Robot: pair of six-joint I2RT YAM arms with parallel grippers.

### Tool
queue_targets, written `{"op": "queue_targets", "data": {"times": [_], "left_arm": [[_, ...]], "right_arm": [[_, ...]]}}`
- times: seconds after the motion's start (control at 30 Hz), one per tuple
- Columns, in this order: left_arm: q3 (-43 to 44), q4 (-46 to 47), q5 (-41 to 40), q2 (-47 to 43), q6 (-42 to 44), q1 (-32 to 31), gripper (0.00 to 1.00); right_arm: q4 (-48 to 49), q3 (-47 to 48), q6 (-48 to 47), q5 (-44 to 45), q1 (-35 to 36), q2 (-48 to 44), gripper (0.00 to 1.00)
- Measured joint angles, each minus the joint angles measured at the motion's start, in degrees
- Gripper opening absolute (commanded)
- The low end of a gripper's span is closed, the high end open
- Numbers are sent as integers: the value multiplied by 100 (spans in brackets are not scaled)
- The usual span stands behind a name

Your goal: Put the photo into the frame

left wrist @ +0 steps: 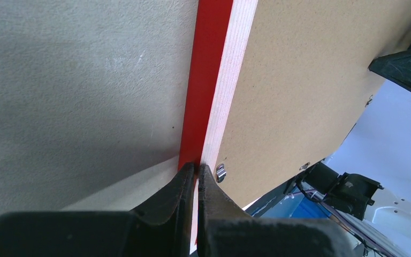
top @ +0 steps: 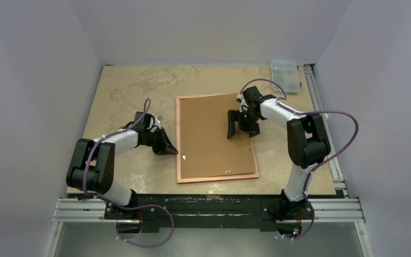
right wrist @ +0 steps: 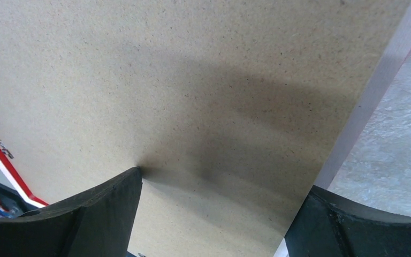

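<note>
Left hand is closed against frame edge (backing board inside).

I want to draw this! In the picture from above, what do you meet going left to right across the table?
First the left pincer → the frame → the clear plastic box. The right pincer hangs over the frame, so I leave it out.
</note>
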Motion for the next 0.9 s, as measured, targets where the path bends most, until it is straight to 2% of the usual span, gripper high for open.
{"op": "queue_targets", "data": {"times": [0.9], "left_arm": [[22, 2, 48, 50, 0, 0, 0]], "right_arm": [[-758, 697, 50, 1504, 680, -103, 91]]}}
